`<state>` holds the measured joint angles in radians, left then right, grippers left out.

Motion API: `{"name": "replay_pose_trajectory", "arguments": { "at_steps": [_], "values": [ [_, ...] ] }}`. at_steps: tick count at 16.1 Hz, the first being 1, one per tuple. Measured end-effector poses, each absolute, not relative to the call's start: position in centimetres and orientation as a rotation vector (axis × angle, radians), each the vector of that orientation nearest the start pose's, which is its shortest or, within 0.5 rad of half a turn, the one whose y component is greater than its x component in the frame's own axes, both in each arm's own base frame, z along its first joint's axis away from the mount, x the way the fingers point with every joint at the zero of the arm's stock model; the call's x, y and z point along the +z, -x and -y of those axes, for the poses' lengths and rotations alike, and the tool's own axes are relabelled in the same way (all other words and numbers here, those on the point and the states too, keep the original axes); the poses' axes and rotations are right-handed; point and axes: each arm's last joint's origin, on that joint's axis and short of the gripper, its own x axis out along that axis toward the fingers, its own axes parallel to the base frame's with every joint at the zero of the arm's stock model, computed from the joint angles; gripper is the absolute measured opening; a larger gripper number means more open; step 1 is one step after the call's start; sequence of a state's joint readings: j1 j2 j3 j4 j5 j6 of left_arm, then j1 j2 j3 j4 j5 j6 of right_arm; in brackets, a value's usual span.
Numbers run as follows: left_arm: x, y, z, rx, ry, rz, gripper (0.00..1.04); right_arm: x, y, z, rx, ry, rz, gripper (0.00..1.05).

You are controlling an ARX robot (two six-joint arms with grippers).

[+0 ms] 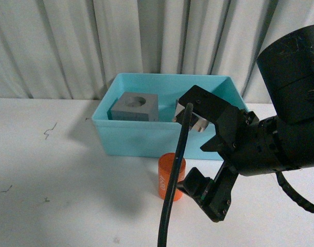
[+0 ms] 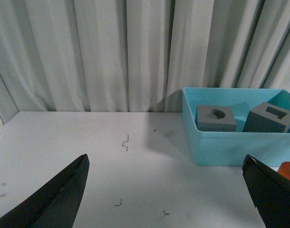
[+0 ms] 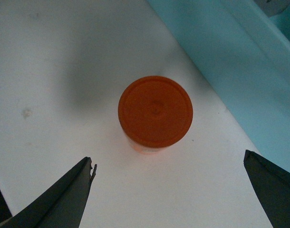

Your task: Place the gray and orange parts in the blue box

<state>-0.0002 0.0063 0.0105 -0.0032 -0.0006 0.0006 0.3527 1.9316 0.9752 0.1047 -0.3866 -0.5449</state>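
Note:
The blue box stands at the back of the white table. Two gray cubes lie in it: one with a round recess, one with a rectangular slot, mostly hidden behind my right arm in the front view. The orange cylinder stands upright on the table just in front of the box. My right gripper is open and hovers above it; in the right wrist view the cylinder's top sits ahead of the spread fingers. My left gripper is open and empty over bare table, left of the box.
White curtains hang behind the table. Small dark marks dot the tabletop on the left. A black cable hangs in front of the cylinder.

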Motion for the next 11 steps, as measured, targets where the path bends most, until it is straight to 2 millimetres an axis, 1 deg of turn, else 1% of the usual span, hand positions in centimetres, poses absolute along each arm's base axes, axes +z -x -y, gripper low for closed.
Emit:
{"name": "replay_pose_trajectory", "arguments": {
  "at_steps": [4, 9, 10, 11],
  "values": [
    [16.6, -9.7, 0.0, 0.000, -0.001, 0.001, 0.98, 11.2, -34.5, -14.5, 0.916, 0.475, -0.653, 0.98],
    [16.6, -9.7, 0.0, 0.000, -0.001, 0.001, 0.98, 10.1, -35.1, -15.7, 0.924, 0.466, -0.671, 0.98],
    [16.6, -9.7, 0.0, 0.001, -0.001, 0.001, 0.98, 10.1, -35.5, -16.4, 0.918, 0.468, -0.658, 0.98],
    [16.6, -9.7, 0.0, 0.000, -0.001, 0.001, 0.98, 9.8, -35.5, -16.4, 0.917, 0.469, -0.670, 0.98]
  ]
}}
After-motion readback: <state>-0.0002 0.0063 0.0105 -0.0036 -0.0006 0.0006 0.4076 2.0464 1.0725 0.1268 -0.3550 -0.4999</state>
